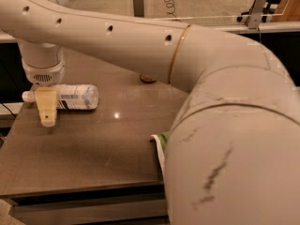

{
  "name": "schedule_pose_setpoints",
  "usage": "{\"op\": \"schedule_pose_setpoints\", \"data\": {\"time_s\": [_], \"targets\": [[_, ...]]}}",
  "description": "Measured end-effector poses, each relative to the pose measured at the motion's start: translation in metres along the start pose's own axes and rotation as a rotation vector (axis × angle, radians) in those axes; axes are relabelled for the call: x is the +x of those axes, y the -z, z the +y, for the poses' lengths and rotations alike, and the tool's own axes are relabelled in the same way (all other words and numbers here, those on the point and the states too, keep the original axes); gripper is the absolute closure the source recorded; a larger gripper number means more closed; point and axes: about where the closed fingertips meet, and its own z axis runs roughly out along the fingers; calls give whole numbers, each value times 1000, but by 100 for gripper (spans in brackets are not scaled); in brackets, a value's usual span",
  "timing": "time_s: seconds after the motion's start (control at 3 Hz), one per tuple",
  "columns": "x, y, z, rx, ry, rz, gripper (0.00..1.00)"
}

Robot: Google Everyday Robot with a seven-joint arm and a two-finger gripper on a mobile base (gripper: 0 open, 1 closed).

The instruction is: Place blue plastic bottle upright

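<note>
The blue plastic bottle (75,96) lies on its side on the brown table (93,149) at the left. Its white cap (28,96) points left and its label faces the camera. My gripper (47,120) hangs straight down from the white wrist in front of the bottle's neck end, with its tip low over the table. It covers part of the neck. I cannot tell whether it touches the bottle.
My large white arm fills the right and top of the view. Behind it only the base of the orange can (148,79) shows. A corner of a green snack bag (161,142) shows at mid table. The table's left edge is close to the gripper.
</note>
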Motion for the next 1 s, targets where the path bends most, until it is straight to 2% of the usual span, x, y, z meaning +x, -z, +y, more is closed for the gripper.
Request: {"op": "schedule_pose_setpoints", "data": {"time_s": [0.33, 0.67, 1.0], "targets": [[-4, -7, -1, -25, -16, 38, 18], [-6, -8, -5, -40, -25, 66, 42], [3, 1, -11, -36, -41, 86, 64]]}}
